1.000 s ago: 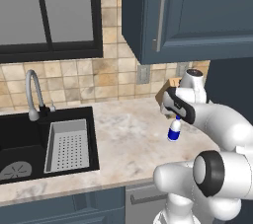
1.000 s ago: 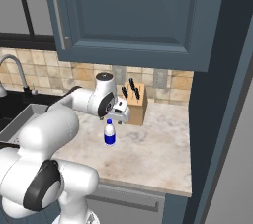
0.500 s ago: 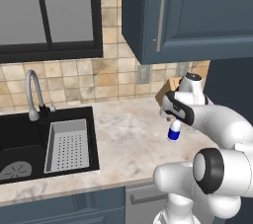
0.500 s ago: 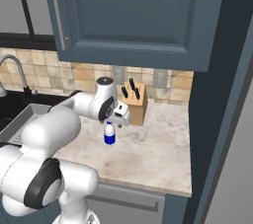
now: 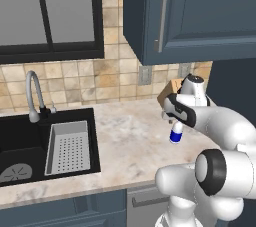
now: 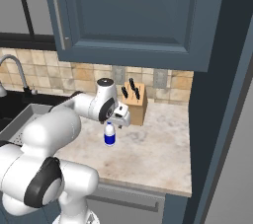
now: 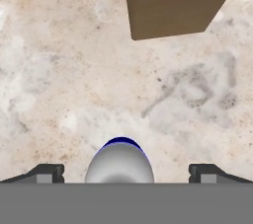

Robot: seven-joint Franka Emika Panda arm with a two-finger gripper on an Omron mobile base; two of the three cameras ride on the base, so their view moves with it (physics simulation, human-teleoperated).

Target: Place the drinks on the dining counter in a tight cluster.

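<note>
A small white bottle (image 5: 175, 135) with a blue label and blue cap stands upright on the marble counter beside the sink. In the right base view the bottle (image 6: 109, 135) sits just in front of the knife block. My gripper (image 5: 172, 122) hangs straight over it, pointing down, jaws open. From the hand view, the white shoulder of the bottle (image 7: 120, 163) lies between the two fingertips (image 7: 47, 172), and the open gripper (image 7: 126, 173) touches nothing. The gripper (image 6: 118, 121) sits just above the cap. The dining counter is out of view.
A wooden knife block (image 6: 134, 102) stands against the tiled wall right behind the bottle. A black sink (image 5: 20, 141) with a grey strainer tray (image 5: 70, 146) and a faucet (image 5: 32, 93) lies to the left. A blue wall cabinet (image 5: 190, 16) hangs overhead, and a tall dark panel (image 6: 217, 94) closes the right side.
My hand has come down a little toward the bottle's cap. The bottle has stayed where it was, and the jaws stay open.
</note>
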